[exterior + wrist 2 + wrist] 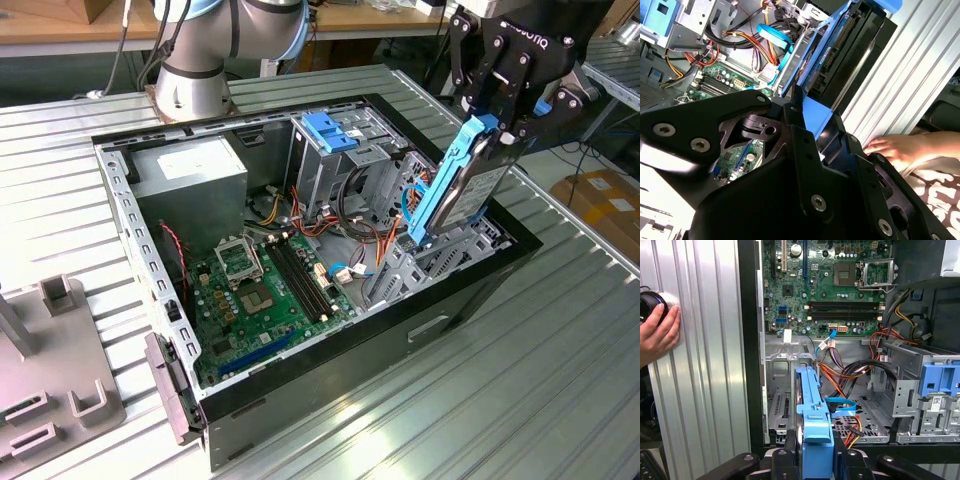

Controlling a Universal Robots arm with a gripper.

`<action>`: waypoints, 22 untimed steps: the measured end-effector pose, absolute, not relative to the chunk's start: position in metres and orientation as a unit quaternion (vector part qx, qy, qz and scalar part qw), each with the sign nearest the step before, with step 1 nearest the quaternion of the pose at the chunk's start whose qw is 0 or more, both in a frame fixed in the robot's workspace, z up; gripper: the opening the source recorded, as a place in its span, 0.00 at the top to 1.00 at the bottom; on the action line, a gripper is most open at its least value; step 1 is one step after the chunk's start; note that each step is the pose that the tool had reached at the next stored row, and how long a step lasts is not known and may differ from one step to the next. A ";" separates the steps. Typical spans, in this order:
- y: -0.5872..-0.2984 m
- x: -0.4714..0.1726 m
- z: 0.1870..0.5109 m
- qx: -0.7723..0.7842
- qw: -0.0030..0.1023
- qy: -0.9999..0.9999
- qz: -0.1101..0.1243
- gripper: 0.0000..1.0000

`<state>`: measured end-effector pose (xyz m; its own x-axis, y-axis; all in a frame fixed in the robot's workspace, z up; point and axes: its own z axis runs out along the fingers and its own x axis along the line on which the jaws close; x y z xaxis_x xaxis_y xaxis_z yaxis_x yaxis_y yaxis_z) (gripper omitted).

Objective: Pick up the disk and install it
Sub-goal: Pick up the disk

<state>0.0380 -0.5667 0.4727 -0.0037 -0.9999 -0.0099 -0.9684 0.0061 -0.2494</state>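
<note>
The disk (pixel 455 190), a black drive edged by a blue plastic bracket, hangs on edge and tilted over the open computer case (pixel 520 240), at the exterior view's right. Its lower end reaches into the metal drive bay (pixel 425 262) there. My gripper (pixel 508 128) is shut on the disk's upper end. In the first wrist view the blue bracket of the disk (pixel 812 405) runs out from between my black fingers, gripper (pixel 816 454), over the bay (pixel 782 390). The second wrist view has the disk (pixel 842 47) beyond my gripper (pixel 810 115).
Inside the case lie a green motherboard (pixel 265 290), a grey power supply (pixel 190 175), a drive cage with a blue handle (pixel 330 132) and loose coloured cables (pixel 855 372). A person's hand (pixel 657 335) rests on the ribbed metal table beside the case. A grey fixture (pixel 50 380) stands at the exterior view's left.
</note>
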 end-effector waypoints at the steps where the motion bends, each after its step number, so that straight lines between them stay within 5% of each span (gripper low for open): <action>1: -0.567 0.038 0.473 -0.700 0.092 0.703 -0.086 0.63; 22: -0.567 0.035 0.460 -0.699 0.095 0.703 -0.088 0.63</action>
<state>0.0346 -0.5667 0.4598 -0.0037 -0.9999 -0.0100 -0.9664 0.0061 -0.2571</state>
